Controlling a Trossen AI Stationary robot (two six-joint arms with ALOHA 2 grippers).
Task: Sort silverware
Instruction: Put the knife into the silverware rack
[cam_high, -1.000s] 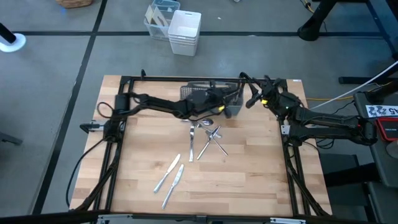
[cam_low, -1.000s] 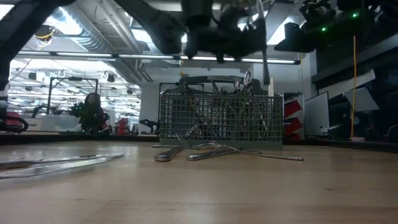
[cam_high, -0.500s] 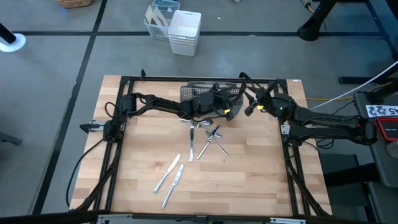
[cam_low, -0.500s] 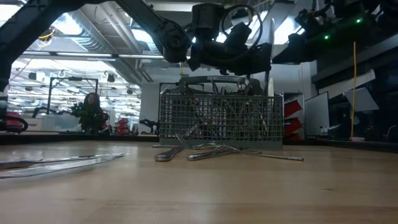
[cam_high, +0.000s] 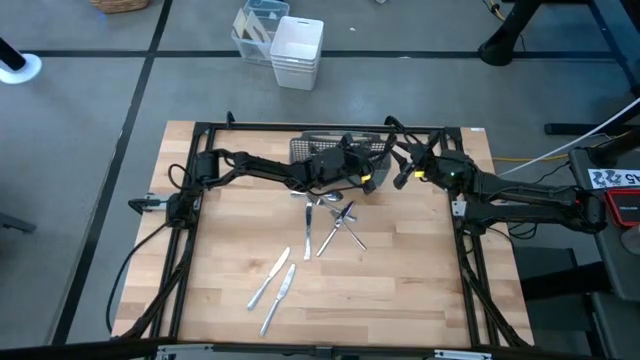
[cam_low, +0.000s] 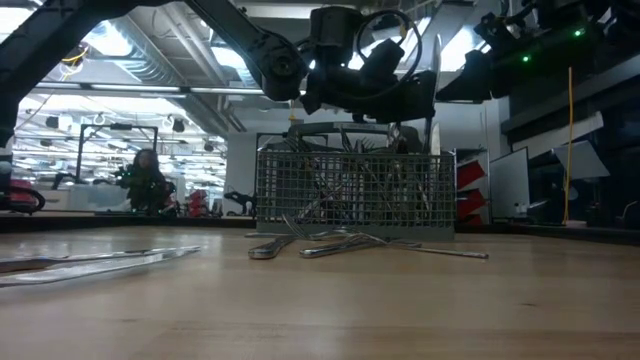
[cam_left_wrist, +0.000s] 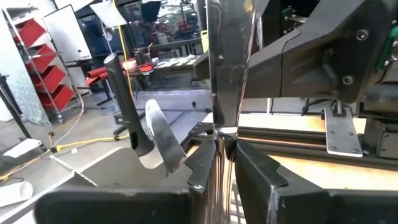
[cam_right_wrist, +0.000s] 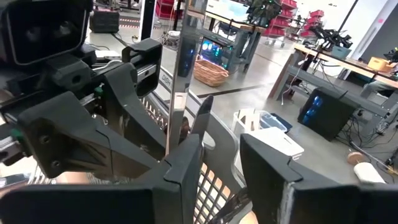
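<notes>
The grey mesh caddy (cam_high: 335, 148) (cam_low: 350, 190) stands near the table's far edge with silverware upright in it. My left gripper (cam_high: 368, 182) (cam_left_wrist: 225, 146) hovers over the caddy's right end, shut on a shiny knife (cam_left_wrist: 227, 62) (cam_low: 433, 90). My right gripper (cam_high: 400, 170) (cam_right_wrist: 221, 155) is open, just right of that knife and level with it. Whether it touches the knife I cannot tell. A small heap of forks and spoons (cam_high: 330, 215) (cam_low: 340, 243) lies flat in front of the caddy. Two knives (cam_high: 275, 280) (cam_low: 90, 262) lie nearer the near edge. My left gripper pinches the knife between its two fingers about its middle (cam_left_wrist: 219, 134), coming level from the table's left, across it. The knife stands upright and lifted, its broad flat end (cam_left_wrist: 230, 37) above the fingers. Its lower end (cam_low: 433, 148) is at the caddy's rim.
A black frame rail (cam_high: 300, 127) runs round the table. White bins (cam_high: 297, 50) stand on the floor beyond the far edge. Bare wood (cam_high: 400, 290) lies to the near right. A person (cam_low: 145, 175) shows far off in the room behind.
My left gripper came down a little over the caddy's right end, bringing the upright knife lower, then held still. My right gripper shifted slightly toward the near edge, closer to the knife. The silverware on the table has not moved.
</notes>
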